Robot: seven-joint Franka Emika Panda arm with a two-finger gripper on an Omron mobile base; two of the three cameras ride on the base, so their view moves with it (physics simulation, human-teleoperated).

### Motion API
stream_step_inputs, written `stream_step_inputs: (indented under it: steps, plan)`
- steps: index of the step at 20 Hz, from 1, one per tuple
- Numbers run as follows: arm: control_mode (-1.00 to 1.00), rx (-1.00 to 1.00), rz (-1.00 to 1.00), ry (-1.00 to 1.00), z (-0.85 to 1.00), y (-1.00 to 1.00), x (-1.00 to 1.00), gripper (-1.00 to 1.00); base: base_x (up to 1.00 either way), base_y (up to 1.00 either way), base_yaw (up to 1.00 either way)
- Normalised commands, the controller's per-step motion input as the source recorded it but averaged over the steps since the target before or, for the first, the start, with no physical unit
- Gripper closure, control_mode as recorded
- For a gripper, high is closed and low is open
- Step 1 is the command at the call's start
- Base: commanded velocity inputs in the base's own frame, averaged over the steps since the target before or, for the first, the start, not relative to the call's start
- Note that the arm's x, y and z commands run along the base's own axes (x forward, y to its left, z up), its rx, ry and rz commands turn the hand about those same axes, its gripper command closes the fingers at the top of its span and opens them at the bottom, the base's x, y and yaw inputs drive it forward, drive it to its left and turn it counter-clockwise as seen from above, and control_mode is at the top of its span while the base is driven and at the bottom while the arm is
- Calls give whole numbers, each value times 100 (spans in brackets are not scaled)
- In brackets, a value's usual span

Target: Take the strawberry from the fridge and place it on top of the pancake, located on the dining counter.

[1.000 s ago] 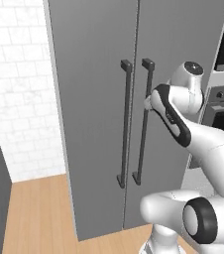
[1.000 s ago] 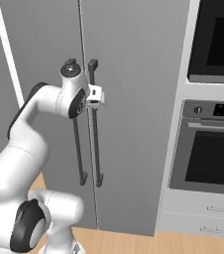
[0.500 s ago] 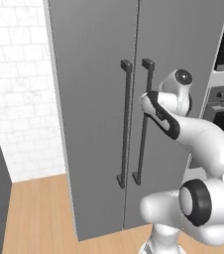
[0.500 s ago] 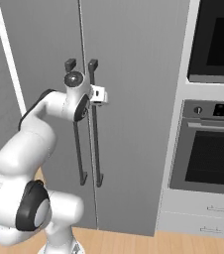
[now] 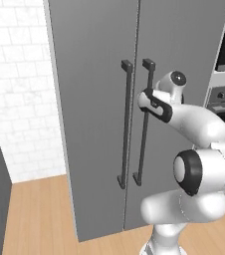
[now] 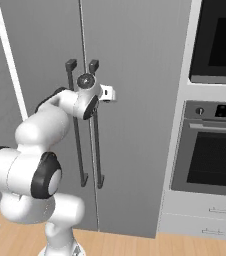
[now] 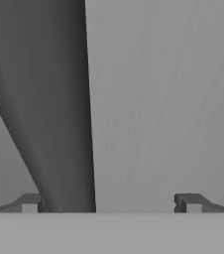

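**Gripper at the fridge's right handle, jaws wide, both doors closed**

The fridge [image 5: 94, 114] is standing shut: two grey doors meeting at a centre seam, two long dark vertical bar handles side by side at that seam. In the left base view the left handle [image 5: 125, 124] is running clear of the arm; the right handle [image 5: 143, 124] is passing just behind the wrist. In the right base view the same pair is showing beside the seam, with the right handle [image 6: 97, 135] directly behind the white hand.

The gripper [image 7: 109, 202] is reaching toward the upper part of the right handle. In the hand view the fingertips [image 7: 188, 202] are sitting far apart with the dark bar [image 7: 59, 114] rising close to the left tip, inside the gap. Jaws are spread wide, holding nothing; contact with the bar I cannot tell.

With the doors closed, the fridge's contents are hidden.

To the right of the fridge, a built-in wall oven [image 6: 212, 155] is sitting in a pale cabinet column. To the fridge's left, a white brick wall [image 5: 20, 99]. Light wood floor [image 5: 35, 219] is running under the fridge.
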Motion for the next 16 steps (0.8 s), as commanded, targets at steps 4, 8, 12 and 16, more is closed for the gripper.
stream_step_inputs:
  steps: [4,8,12,16]
  plan:
    - [-100,0,0,0,-12,-1,40,-100,0,0,0]
    - [-100,0,0,-7,-25,0,45,-100,0,0,0]
    - [-100,0,0,-10,-23,0,43,100,0,0,0]
    - [-100,0,0,-9,-7,-5,10,100,0,0,0]
